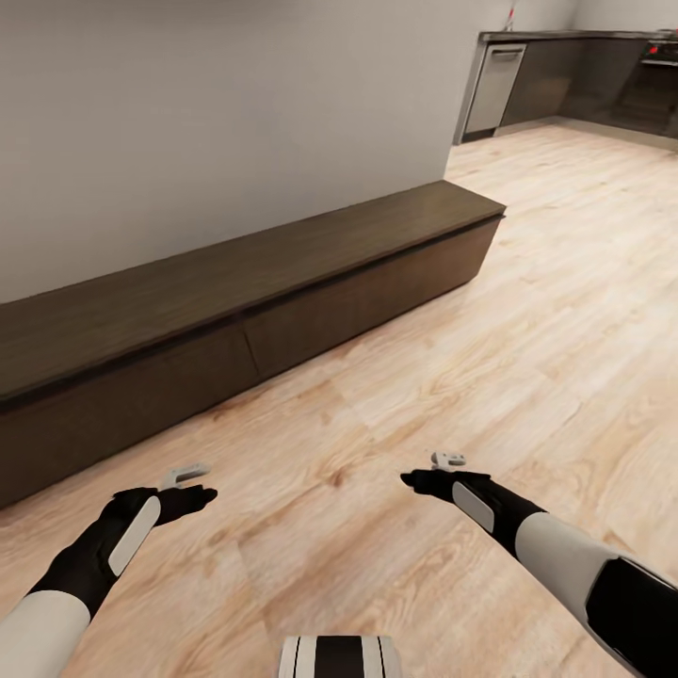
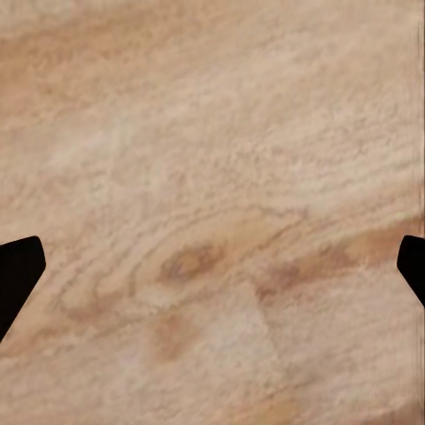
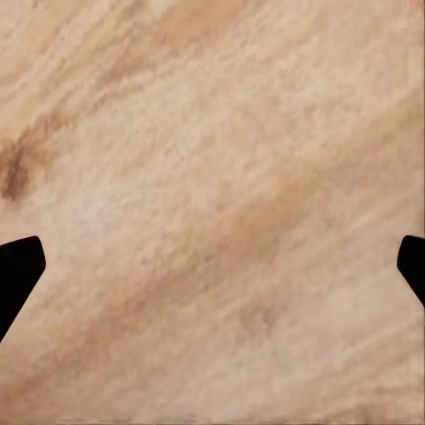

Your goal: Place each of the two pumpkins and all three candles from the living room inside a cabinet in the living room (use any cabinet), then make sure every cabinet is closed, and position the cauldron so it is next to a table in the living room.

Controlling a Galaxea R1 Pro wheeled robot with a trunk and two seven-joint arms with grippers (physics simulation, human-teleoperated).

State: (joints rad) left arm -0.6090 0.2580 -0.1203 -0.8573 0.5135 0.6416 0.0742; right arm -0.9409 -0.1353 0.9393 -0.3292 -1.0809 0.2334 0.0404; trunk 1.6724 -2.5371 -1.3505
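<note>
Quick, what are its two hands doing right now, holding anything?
Left gripper: open, empty, wood floor beneath it.
Right gripper: open, empty, also over floor.

Both arms reached forward and low; the left gripper (image 1: 193, 482) and right gripper (image 1: 435, 469) had fingers spread, holding nothing.

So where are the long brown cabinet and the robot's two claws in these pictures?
cabinet (image 1: 235, 282): head view, on its dark flat top.
left claw (image 1: 193, 485): head view, midway between its fingertips, over the wood floor.
right claw (image 1: 428, 469): head view, midway between its fingertips, over the floor.
</note>
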